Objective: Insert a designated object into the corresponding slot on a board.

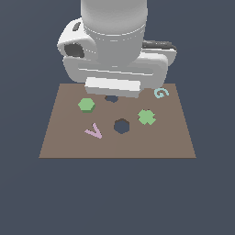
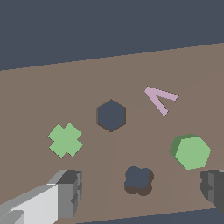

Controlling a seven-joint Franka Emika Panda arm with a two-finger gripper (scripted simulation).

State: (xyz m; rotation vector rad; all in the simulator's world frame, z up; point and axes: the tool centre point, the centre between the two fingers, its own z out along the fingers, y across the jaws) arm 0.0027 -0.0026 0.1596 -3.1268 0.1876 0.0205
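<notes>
Gripper point(image 2: 142, 192) spread wide, empty — green hexagon point(image 1: 86, 105) rests on the board point(image 1: 64, 142) (apart from hexagonal slot point(image 1: 121, 125))

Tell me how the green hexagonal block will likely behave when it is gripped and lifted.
The green hexagonal block looks solid and flat-topped, so it probably stays rigid in a grip. It lies flat on the board, low and wide, so it seems unlikely to roll or tip. Its straight opposite sides should give the fingers parallel faces, though its slipperiness cannot be judged.
</notes>
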